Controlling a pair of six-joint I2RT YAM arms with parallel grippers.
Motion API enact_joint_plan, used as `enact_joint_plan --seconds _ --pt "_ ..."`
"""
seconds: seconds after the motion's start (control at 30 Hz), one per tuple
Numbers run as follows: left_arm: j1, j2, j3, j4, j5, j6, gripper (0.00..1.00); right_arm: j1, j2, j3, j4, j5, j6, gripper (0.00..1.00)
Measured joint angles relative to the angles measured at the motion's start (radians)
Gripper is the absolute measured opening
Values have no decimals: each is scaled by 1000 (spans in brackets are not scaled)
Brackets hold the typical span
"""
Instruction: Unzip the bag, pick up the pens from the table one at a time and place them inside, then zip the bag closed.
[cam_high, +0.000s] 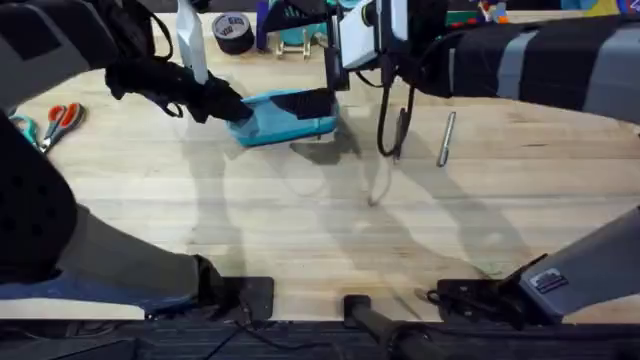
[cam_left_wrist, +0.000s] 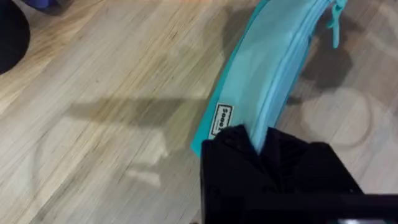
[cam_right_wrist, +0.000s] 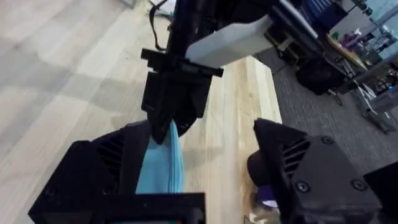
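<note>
The light blue bag (cam_high: 285, 120) lies on the table (cam_high: 300, 230) at the back middle. My left gripper (cam_high: 228, 107) is shut on its left end; in the left wrist view the black fingers (cam_left_wrist: 267, 168) pinch the bag (cam_left_wrist: 273, 68), and the zipper pull (cam_left_wrist: 336, 18) hangs at the far end. My right gripper (cam_high: 328, 100) hovers over the bag's right end, open. In the right wrist view the bag (cam_right_wrist: 158, 174) lies beside one finger (cam_right_wrist: 93, 174), with the left gripper (cam_right_wrist: 171, 118) beyond. A silver pen (cam_high: 447, 138) and a black pen (cam_high: 402, 130) lie to the right.
Orange-handled scissors (cam_high: 60, 122) lie at the left edge. A tape roll (cam_high: 233, 30) and a teal stand (cam_high: 295, 40) sit at the back. A black cable (cam_high: 383, 120) hangs from the right arm near the pens. Bare wood stretches toward the front.
</note>
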Motion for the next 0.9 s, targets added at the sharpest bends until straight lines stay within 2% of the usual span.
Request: enact_joint_plan --seconds 0.6,0.73,0.9 --pt "0 0 0 0 0 0 42 0 0 0 14 -5 105 996" --pt "0 0 0 0 0 0 42 -8 0 0 13 13 267 996" --pt "0 0 0 0 0 0 42 -34 -11 0 -22 138 556 995"
